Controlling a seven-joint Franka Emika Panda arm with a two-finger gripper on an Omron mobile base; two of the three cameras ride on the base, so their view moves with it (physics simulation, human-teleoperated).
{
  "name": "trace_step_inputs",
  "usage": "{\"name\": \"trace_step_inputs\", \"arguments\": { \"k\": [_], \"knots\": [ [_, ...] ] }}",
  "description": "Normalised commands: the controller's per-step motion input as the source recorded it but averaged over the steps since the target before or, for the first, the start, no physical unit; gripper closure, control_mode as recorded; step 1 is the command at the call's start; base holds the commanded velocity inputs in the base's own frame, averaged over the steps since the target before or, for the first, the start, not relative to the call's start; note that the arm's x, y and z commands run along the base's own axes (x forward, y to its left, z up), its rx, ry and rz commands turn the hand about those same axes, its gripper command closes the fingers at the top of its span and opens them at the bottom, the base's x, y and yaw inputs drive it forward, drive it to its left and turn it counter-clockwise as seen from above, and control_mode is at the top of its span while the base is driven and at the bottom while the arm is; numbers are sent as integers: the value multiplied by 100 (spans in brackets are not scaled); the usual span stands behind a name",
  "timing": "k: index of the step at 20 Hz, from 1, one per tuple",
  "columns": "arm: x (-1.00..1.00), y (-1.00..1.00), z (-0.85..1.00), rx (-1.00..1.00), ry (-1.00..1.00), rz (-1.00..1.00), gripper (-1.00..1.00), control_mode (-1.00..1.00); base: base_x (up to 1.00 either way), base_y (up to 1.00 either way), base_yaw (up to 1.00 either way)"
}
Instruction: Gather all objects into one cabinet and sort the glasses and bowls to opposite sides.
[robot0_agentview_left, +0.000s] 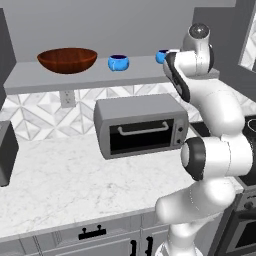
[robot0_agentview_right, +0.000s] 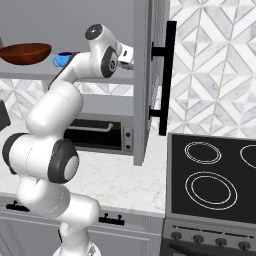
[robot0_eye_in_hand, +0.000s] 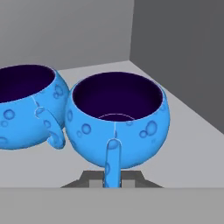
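A wide reddish-brown wooden bowl (robot0_agentview_left: 67, 59) (robot0_agentview_right: 25, 53) sits at the left end of the grey cabinet shelf (robot0_agentview_left: 75, 77). One small blue cup (robot0_agentview_left: 118, 62) (robot0_agentview_right: 62, 59) stands mid-shelf. At the right end, by the cabinet's side wall, two more blue cups stand touching: the nearer one (robot0_eye_in_hand: 116, 118) and one to its left (robot0_eye_in_hand: 26, 105). One of them peeks out beside my arm (robot0_agentview_left: 161, 56). My gripper (robot0_eye_in_hand: 112, 180) is shut on the nearer cup's handle, which runs down between the fingertips (robot0_eye_in_hand: 89, 179).
A grey toaster oven (robot0_agentview_left: 142, 125) stands on the marble counter (robot0_agentview_left: 65, 185) below the shelf. The open cabinet door (robot0_agentview_right: 142, 75) with its black handle (robot0_agentview_right: 167, 75) hangs right of my arm. A black stovetop (robot0_agentview_right: 215, 175) lies to the right.
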Motion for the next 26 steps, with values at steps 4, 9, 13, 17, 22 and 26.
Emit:
{"name": "trace_step_inputs", "arguments": {
  "k": [4,9,13,17,22,26],
  "knots": [
    [23,0,0,0,1,0,100,-100,0,0,0],
    [17,-3,0,0,0,0,-100,-100,0,0,0],
    [4,0,0,0,0,0,-100,-100,0,0,0],
    [-9,0,0,0,0,0,-100,-100,0,0,0],
    [-66,10,0,0,0,0,-100,-100,0,0,0],
    [-71,36,0,-3,0,0,-100,-100,0,0,0]
  ]
}}
